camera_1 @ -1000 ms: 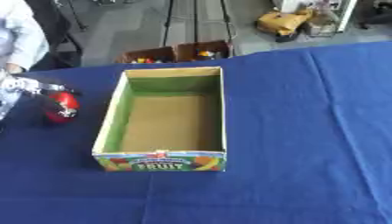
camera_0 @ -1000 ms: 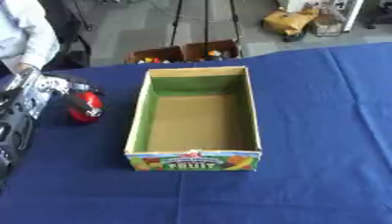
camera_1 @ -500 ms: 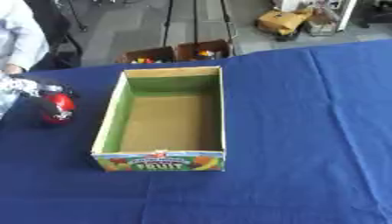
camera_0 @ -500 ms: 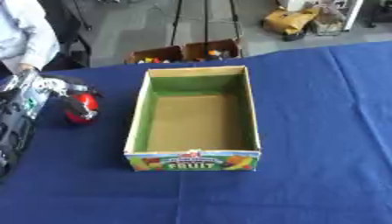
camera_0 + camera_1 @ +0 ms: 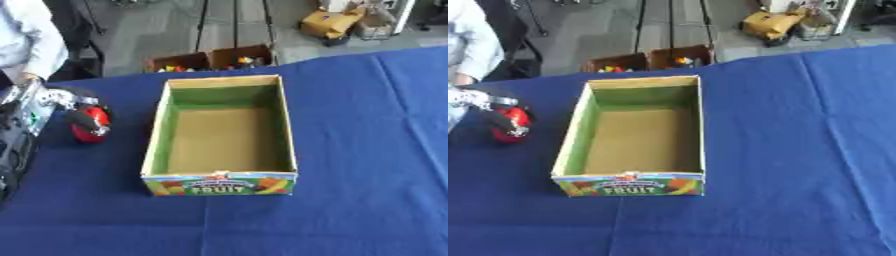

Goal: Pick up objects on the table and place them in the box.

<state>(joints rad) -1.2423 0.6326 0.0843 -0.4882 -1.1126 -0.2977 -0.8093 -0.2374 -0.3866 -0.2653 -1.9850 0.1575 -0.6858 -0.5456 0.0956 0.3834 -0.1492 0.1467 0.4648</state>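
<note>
Your left hand (image 5: 68,107) is reaching in at the far left, fingers curling around a red round object (image 5: 90,126) sitting on the blue tabletop (image 5: 367,150), left of the box (image 5: 222,136). The box's long axis is running near to far, its open top facing up.

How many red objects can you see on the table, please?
1: the red object lies left of the box, with the left hand curled round it. That hand may hide others.
</note>
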